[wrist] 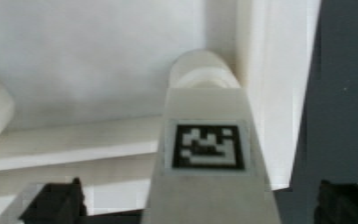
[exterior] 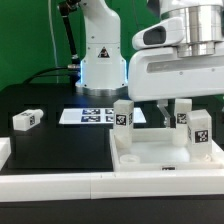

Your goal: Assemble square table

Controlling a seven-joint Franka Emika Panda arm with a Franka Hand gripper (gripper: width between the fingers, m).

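The white square table top (exterior: 160,156) lies at the exterior view's lower right. Three white tagged legs stand on it: one at the left corner (exterior: 123,113) and two at the right (exterior: 184,113), (exterior: 200,127). A fourth leg (exterior: 26,119) lies loose on the black table at the left. My gripper (exterior: 176,104) hangs over the right side of the top. In the wrist view the gripper (wrist: 202,206) is open and straddles an upright tagged leg (wrist: 206,130). There is a gap on each side between the leg and the dark fingertips (wrist: 59,202). The top's white floor (wrist: 69,115) lies behind the leg.
The marker board (exterior: 95,115) lies flat behind the table top, in front of the robot base (exterior: 100,60). A long white bar (exterior: 60,182) runs along the front edge. A white block (exterior: 4,150) sits at the far left edge.
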